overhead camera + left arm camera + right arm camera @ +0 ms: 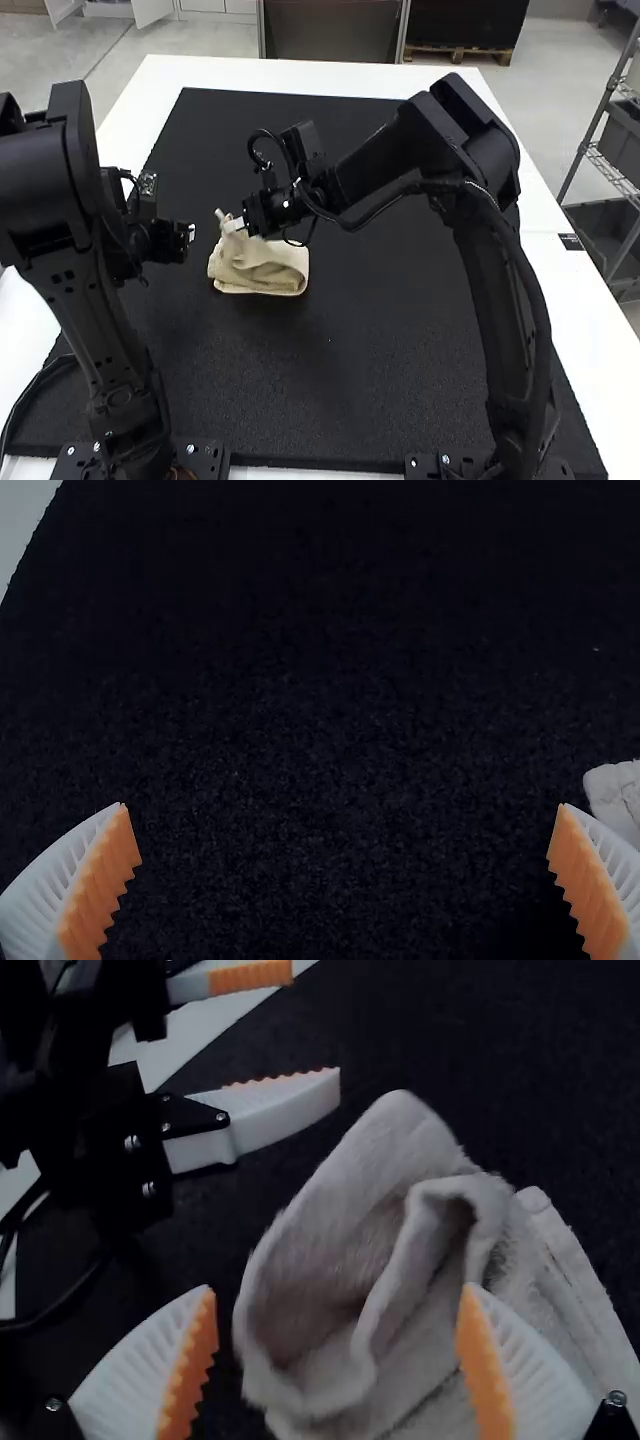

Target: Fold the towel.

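Note:
The cream towel (272,266) lies bunched and partly folded on the black mat, left of the middle in the high view. My right gripper (234,226) is at its far left part. In the right wrist view the same gripper (340,1292) is open over the towel (335,1210), whose raised, curled folds show between and beyond the fingers. My left gripper (190,233) is a little to the left of the towel, apart from it. Seen from its own wrist, this gripper (341,806) stands open over bare mat, with a towel corner (618,792) beside one finger.
A black mat (400,330) covers most of the white table (570,300). The right arm reaches across the middle, bringing its gripper close to the left one. A cable (38,385) runs by the left arm's base.

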### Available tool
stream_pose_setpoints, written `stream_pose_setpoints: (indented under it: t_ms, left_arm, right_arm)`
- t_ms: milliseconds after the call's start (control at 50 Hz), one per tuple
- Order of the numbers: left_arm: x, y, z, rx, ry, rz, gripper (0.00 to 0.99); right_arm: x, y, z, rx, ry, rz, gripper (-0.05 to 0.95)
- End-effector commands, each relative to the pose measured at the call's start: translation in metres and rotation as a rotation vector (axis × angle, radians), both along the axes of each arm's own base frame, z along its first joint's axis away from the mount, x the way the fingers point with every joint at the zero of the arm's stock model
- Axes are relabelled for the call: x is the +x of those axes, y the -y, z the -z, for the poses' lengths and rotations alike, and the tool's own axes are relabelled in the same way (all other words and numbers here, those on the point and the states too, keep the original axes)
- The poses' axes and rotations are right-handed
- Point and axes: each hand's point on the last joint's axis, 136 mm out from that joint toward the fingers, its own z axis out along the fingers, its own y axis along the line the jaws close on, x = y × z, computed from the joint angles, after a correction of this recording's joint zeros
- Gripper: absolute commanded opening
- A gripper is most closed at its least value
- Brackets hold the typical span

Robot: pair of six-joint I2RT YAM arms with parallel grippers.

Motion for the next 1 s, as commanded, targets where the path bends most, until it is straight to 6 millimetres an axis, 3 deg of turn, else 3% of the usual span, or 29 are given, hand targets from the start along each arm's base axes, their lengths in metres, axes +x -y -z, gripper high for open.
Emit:
stream_pose_setpoints:
  t_ms: [0, 80, 240, 280, 420, 440, 640, 980]
  left_arm:
    - [0.001, 0.002, -0.008, -0.005, 0.026, 0.011, 0.961]
    - [0.001, 0.002, -0.008, -0.005, 0.026, 0.011, 0.961]
    - [0.001, 0.003, -0.008, -0.006, 0.025, 0.014, 0.961]
    - [0.001, 0.003, -0.007, -0.008, 0.023, 0.014, 0.961]
    - [0.001, 0.003, -0.007, -0.008, 0.024, 0.016, 0.961]
    - [0.001, 0.003, -0.007, -0.008, 0.023, 0.016, 0.961]
    - [0.0, 0.004, -0.006, -0.01, 0.022, 0.017, 0.961]
    - [-0.001, 0.006, -0.006, -0.015, 0.022, 0.024, 0.961]
  right_arm:
    - [0.0, -0.009, -0.014, 0.032, 0.018, -0.011, 0.77]
    - [0.001, -0.009, -0.015, 0.033, 0.022, -0.011, 0.86]
    - [0.003, -0.006, -0.012, 0.029, 0.017, -0.006, 0.85]
    - [0.001, -0.006, -0.011, 0.028, 0.005, -0.011, 0.72]
    - [0.002, -0.003, -0.01, 0.033, 0.002, -0.015, 0.0]
    - [0.002, -0.003, -0.01, 0.033, 0.001, -0.017, -0.02]
    - [-0.003, -0.002, -0.007, 0.031, -0.014, -0.026, -0.02]
    - [-0.011, 0.007, 0.033, -0.013, -0.049, -0.038, -0.02]
